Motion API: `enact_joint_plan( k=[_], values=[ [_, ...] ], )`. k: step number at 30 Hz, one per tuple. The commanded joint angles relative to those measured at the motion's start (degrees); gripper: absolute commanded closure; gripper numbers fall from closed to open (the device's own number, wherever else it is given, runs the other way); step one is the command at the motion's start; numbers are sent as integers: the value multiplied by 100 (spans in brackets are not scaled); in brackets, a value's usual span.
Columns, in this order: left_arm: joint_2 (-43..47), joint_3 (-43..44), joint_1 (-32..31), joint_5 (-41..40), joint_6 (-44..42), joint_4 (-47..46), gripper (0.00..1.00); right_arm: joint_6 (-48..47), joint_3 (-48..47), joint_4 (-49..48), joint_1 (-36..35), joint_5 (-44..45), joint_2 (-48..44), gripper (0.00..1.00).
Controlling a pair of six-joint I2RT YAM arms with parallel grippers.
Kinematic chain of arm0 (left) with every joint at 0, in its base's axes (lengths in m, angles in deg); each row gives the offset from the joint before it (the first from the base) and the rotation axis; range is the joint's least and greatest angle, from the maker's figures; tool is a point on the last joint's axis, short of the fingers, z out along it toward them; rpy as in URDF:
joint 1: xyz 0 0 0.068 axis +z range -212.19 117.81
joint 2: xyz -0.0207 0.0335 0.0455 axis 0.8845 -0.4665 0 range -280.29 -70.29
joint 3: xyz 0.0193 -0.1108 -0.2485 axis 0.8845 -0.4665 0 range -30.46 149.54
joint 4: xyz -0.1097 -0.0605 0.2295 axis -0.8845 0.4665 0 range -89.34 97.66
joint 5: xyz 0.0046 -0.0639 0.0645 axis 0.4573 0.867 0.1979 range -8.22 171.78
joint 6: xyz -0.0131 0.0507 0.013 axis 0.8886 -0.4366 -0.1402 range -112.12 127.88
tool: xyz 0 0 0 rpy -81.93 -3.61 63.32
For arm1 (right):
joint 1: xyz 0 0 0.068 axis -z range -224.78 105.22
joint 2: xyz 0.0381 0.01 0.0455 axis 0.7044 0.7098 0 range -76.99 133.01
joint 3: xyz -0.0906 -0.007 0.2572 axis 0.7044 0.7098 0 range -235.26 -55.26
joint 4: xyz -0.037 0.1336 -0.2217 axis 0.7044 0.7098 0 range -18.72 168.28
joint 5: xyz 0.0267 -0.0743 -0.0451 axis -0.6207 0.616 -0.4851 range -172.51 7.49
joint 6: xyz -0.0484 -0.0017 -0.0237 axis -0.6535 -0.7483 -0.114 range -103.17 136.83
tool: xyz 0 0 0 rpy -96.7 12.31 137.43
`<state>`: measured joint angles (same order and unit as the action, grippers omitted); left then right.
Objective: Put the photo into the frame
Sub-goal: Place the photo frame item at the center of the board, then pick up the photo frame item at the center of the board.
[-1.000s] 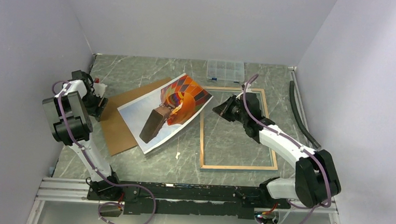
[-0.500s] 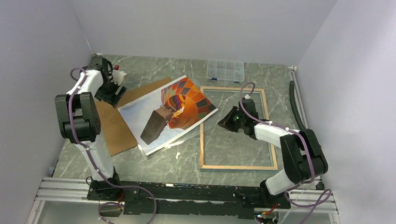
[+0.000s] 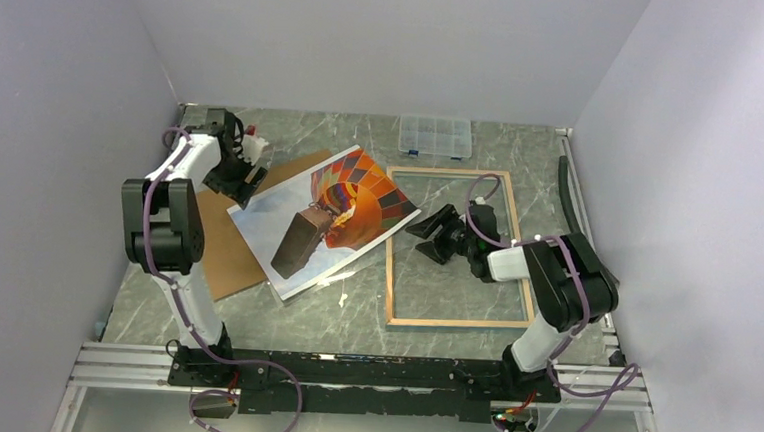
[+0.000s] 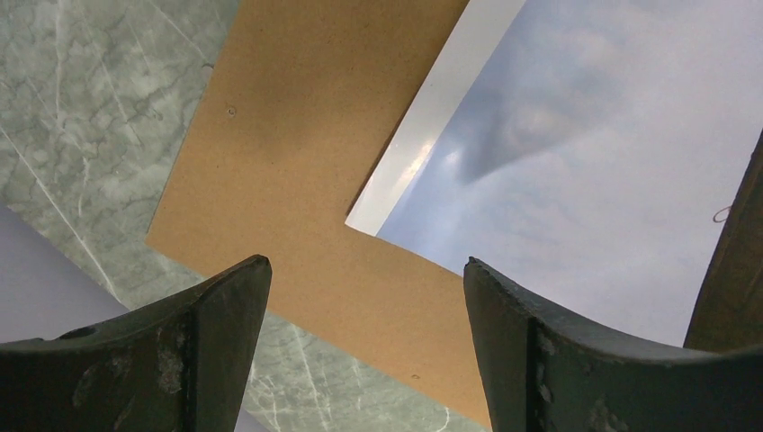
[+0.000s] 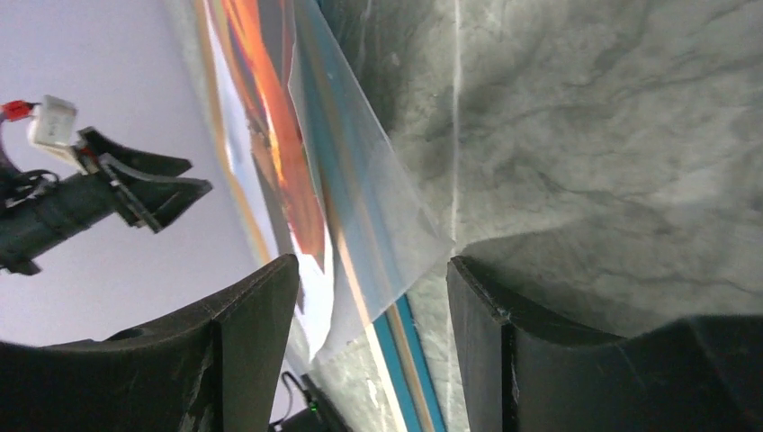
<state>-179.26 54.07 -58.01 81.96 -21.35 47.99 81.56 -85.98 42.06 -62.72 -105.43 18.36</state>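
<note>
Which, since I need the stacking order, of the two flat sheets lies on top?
The photo, the balloon print: its corner overlaps the plain brown board beneath it.

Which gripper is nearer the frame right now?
Right. The right gripper is just inside the left side of the frame; the left gripper is beyond the photo, over the brown board.

walls (image 3: 389, 36): pale lilac, three sides | tabletop (image 3: 351, 324): grey-green marble | light: even, soft

brown board (image 3: 220, 256) partly under photo (image 3: 267, 224), left rail of frame (image 3: 457, 323) partly covered
</note>
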Motion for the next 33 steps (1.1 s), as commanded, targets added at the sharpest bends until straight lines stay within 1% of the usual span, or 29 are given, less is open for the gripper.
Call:
enact_joint_plan(
  k=[1,3,5,7,10,12,14,17,18,20,22,26,29,33],
  values=[
    [-90,-72,-137,47,182,-275,16,668,211,-1253,-168,-59,469,35],
    [-150,-108,-177,40,209,-361,16,834,192,-1510,-305,47,622,38],
    [-228,-133,-226,32,244,-403,16,971,193,-1749,-421,171,719,44],
    [-277,-164,-247,24,267,-449,17,1109,242,-2051,-486,301,770,56],
    [-332,-222,-297,-1,248,-556,17,1186,325,-2340,-497,356,741,69],
    [-356,-283,-320,3,230,-679,17,1058,321,-2257,-493,368,552,77],
    [-398,-349,-358,-257,210,-816,17,858,216,-1936,-493,366,360,88],
    [-438,-458,-382,-429,169,-1014,17,607,89,-1515,-488,434,53,98],
    [-447,-497,-381,-468,159,-1061,17,529,39,-1396,-483,448,-53,99],
    [-456,-588,-383,-612,90,-1196,17,287,-112,-1021,-479,466,-298,100],
    [-479,-692,-376,-817,4,-1331,17,-9,-337,-441,-483,523,-622,100],
    [-472,-973,-375,-1158,-198,-1611,18,-714,-941,902,-483,676,-1423,100],
    [-467,-1125,-363,-1400,-323,-1768,18,-1123,-1462,2014,-472,835,-1812,100],
    [-395,-1130,-235,-1493,-401,-1735,18,-1498,-1913,2724,-436,952,-2082,100]
  ],
)
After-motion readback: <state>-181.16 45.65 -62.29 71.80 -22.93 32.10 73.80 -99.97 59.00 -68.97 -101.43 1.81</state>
